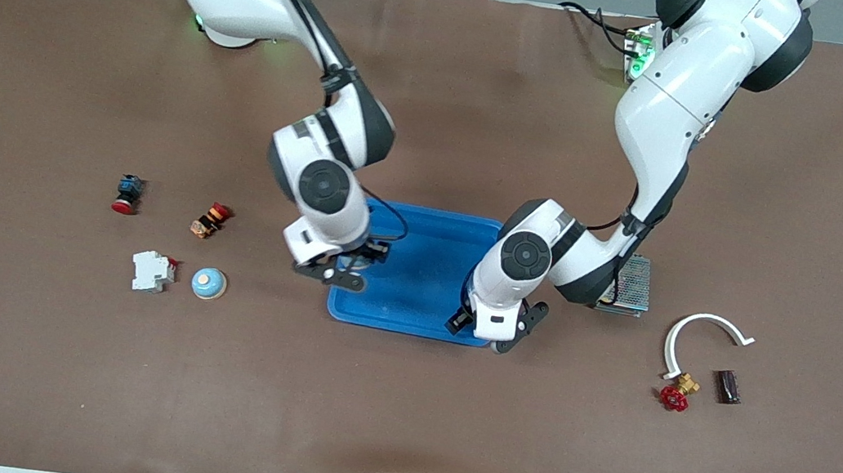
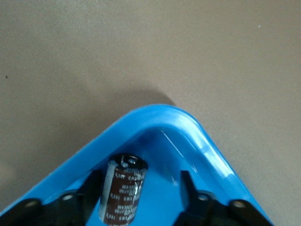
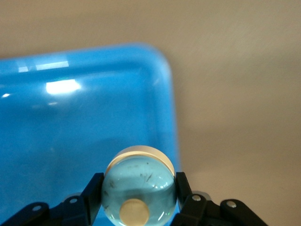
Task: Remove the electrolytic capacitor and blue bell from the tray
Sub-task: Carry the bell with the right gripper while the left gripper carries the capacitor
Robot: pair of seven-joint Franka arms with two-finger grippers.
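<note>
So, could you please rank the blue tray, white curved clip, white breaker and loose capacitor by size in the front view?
Largest to smallest:
1. blue tray
2. white curved clip
3. white breaker
4. loose capacitor

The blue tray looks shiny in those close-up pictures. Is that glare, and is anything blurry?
Right wrist view: white light patches glare on the blue tray, and its rim looks soft. The bell in the right end effector is sharper. Left wrist view: a bright streak runs along the tray's rim, and a shadow falls on the table by the corner. The capacitor label is readable.
</note>
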